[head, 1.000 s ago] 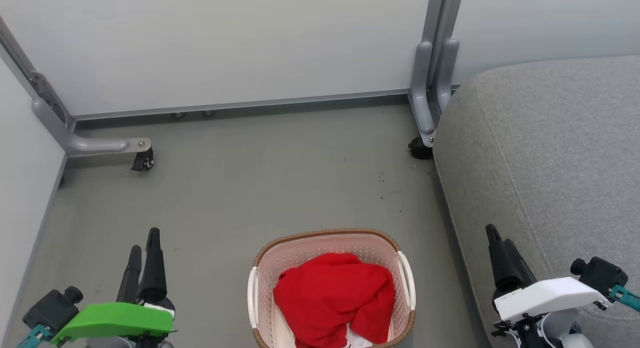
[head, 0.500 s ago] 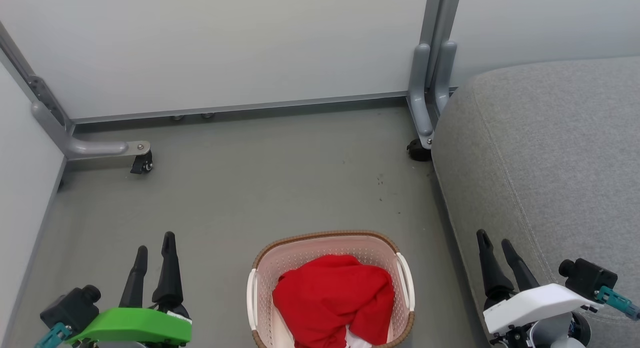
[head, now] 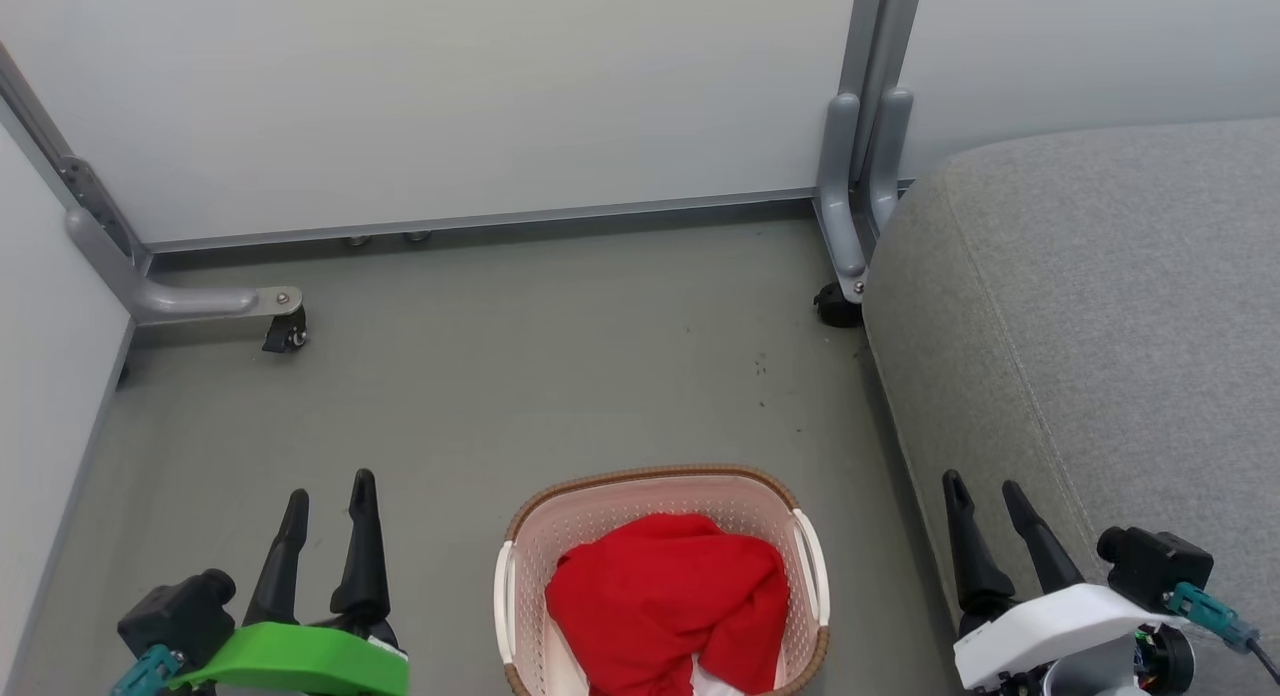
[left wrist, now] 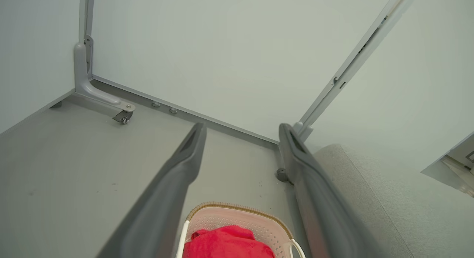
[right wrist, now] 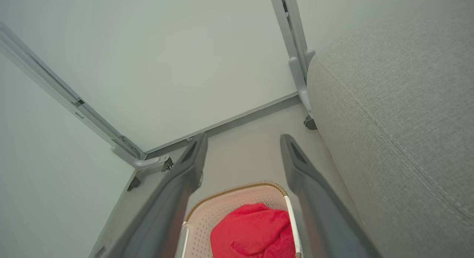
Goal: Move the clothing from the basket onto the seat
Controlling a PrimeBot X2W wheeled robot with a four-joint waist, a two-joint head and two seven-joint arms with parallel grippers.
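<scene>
A grey floor [head: 560, 376] lies before pale panels [head: 450, 96]; on it, near the lower edge of the head view, stands the basket [head: 655, 473], and the red clothing [head: 665, 601] is heaped inside it, not yet touched. The seat [head: 1100, 306] rises just beside the basket on the robot's right; the part of it that shows carries no cloth. The left hand [head: 330, 486] hangs over the floor to the left of the basket, its two fingers apart and empty; the right hand [head: 980, 481] hangs to the right of the basket, by the seat's edge, also spread and empty.

The step in hand appears to be the first reach; I judge that the right hand suits it better, being nearer to the seat. It should come down over the middle of the heap, close on a thick fold and not on a thin edge, then lift straight up until the cloth is free of the rim; otherwise the light basket may tip or rise with it.

The near end of the basket is cut off in all three views; I cannot tell how many garments there are; a small white patch [head: 715, 684] under the red may be trim or paper.
</scene>
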